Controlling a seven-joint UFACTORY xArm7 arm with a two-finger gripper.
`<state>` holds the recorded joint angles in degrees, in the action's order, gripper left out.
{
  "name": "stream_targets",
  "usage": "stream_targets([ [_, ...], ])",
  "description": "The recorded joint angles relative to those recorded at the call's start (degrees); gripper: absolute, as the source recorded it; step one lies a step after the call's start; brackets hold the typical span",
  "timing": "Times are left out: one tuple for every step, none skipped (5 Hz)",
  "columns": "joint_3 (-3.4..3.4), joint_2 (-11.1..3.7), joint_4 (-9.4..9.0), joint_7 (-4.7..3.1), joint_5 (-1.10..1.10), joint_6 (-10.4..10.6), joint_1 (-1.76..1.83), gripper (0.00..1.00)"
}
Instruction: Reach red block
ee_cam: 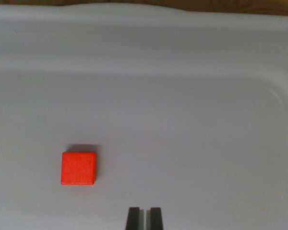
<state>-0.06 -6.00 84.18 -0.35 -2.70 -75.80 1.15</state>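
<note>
So looking down from the wrist view, there's a small square red block [78, 168], matte and flat-topped, sitting on the floor of a big pale grey plastic tray [192, 120]. It's in the lower-left part of the picture, lying flat with its edges pretty much lined up with the frame, maybe a hair skewed. There's a thin dark shadow along its top edge.

The black gripper [144, 218] pokes in from the bottom edge, just right of centre. You only see the two dark fingertips [133, 218], squared-off and running straight up into the frame. They're pressed nearly together, with only a thin sliver of grey showing between them, and nothing is pinched in there.

Relative to the pincer, the block sits off to the wrist view's left and a bit further up the frame. It's near but clearly apart, with bare tray floor between the block's right edge and the left fingertip. No contact at all. The block's bottom edge is above the level of the fingertip ends.

The tray has a raised rim with a rounded corner curving on the upper right, and a thin strip of brown wooden surface [259, 5] shows past the rim along the top edge.
</note>
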Motion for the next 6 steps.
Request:
stream_targets([
  [0.0, 0.0, 0.0, 0.0, 0.0, 0.0, 0.0, 0.0],
  [0.24, -1.22, -1.5, 0.2, -0.05, 2.49, 0.32, 0.0],
  [0.24, -1.22, -1.5, 0.2, -0.05, 2.49, 0.32, 0.0],
  [0.49, -2.48, -3.05, 0.4, -0.1, 5.07, 0.65, 0.0],
  [0.49, -2.48, -3.05, 0.4, -0.1, 5.07, 0.65, 0.0],
  [0.75, -3.8, -4.67, 0.61, -0.15, 7.76, 1.0, 0.0],
])
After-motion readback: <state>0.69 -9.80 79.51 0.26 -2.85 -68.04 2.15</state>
